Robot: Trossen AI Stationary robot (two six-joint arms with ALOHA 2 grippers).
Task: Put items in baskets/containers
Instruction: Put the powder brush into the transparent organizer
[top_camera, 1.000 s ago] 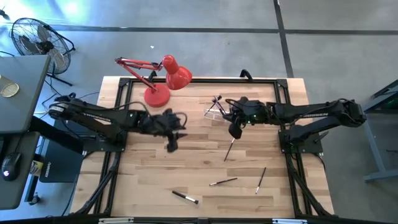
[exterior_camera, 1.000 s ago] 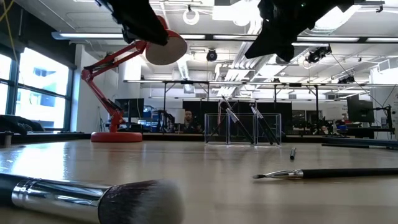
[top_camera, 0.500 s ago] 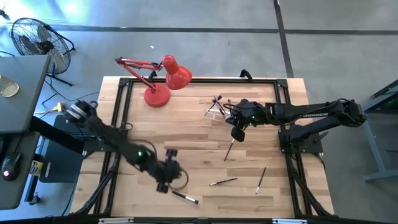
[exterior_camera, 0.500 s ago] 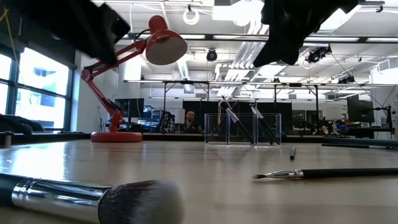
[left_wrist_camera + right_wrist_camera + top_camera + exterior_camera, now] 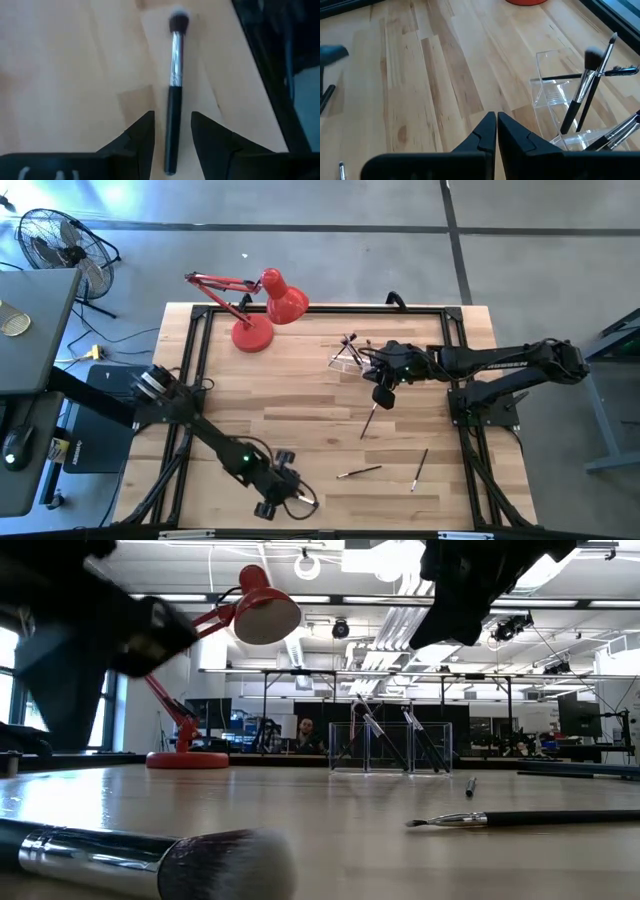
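here the left gripper (image 5: 171, 131) hovers with its jaws spread astride the black-handled brush (image 5: 174, 95) near the table's front edge (lined up to pinch), while the right gripper (image 5: 496, 131), clenched empty, waits beside the clear holder (image 5: 559, 97).

Overhead sees the whole table (image 5: 300, 395); low looks level; wrists close.

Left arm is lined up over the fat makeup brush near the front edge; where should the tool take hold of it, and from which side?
Grip the black handle, not the silver ferrule or fluffy head. The makeup brush lies flat on the table, its handle end already between the open fingers of the left tool, so come straight down from above and close across the handle.
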